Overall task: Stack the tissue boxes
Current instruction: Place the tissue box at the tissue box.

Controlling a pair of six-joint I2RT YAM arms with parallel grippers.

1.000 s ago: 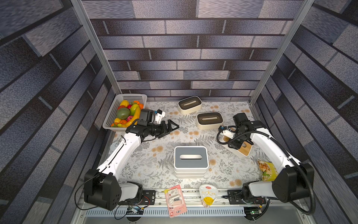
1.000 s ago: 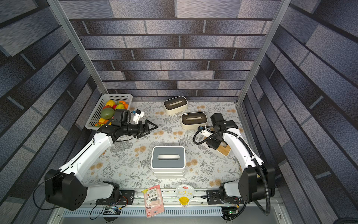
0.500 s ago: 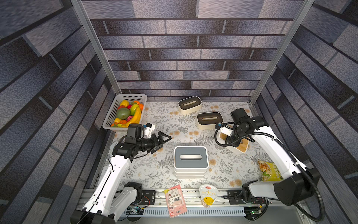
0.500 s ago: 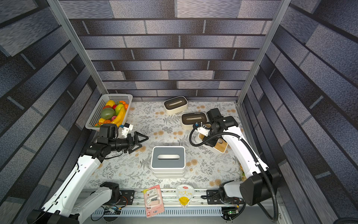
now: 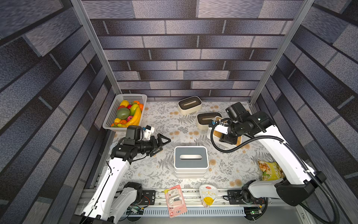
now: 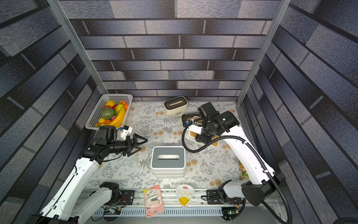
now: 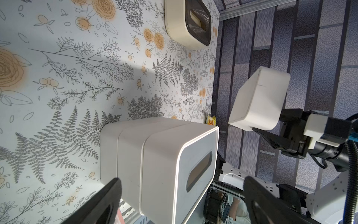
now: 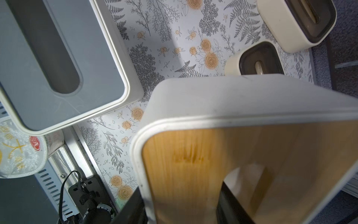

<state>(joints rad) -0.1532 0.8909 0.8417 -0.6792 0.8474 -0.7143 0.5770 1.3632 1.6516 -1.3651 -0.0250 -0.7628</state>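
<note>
Gripping the slot edge of the smooth white wood-lidded box (image 8: 193, 155), the right pincer (image 5: 225, 138) holds it aloft. The left pincer (image 5: 164, 144) gapes empty beside the grey-lidded stack (image 5: 190, 157).

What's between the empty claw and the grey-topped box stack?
Nothing: only bare flowery tablecloth separates the left gripper from the stack, seen in both top views.

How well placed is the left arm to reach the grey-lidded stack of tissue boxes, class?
Probably yes: the left end effector stands open, facing the grey-lidded stack across bare tablecloth, with nothing between. The right end effector holds the wood-lidded box well aside.
</note>
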